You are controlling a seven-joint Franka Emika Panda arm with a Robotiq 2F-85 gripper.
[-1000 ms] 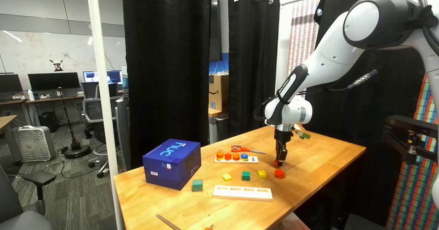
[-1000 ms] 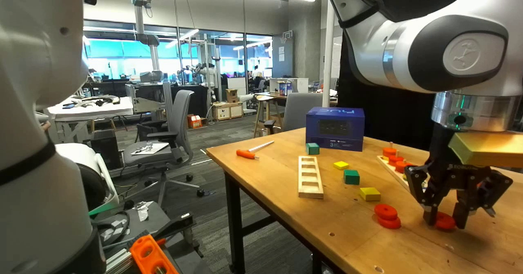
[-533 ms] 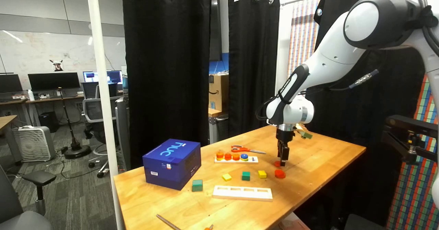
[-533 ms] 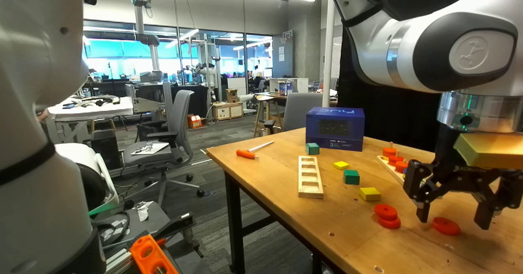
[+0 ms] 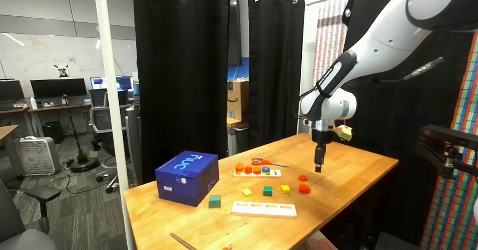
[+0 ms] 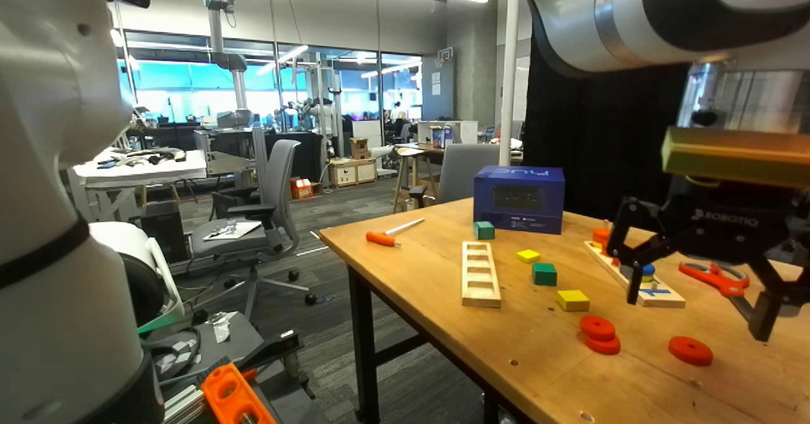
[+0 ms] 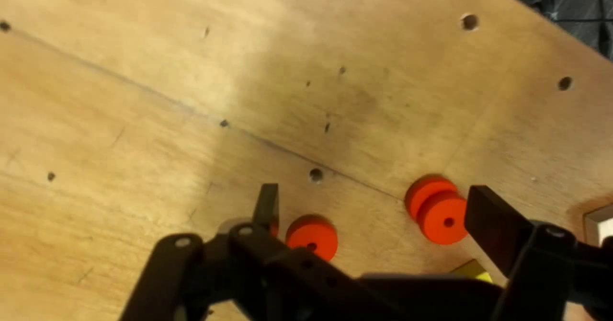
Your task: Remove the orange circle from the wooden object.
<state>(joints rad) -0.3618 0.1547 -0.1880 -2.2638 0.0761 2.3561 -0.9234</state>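
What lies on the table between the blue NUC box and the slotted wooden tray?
A green block, apart from both the blue NUC box and the slotted wooden tray; it shows there in both exterior views.

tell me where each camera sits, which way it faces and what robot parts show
In an exterior view: raised beside the table, facing black curtains; arm and gripper at right.
In an exterior view: likely beside the arm, facing the blue box and chairs; arm parts both sides, gripper right.
In the wrist view: on the wrist, facing down at the table; fingers at bottom.
Both exterior views share the blue box; all three, the lone orange disc.
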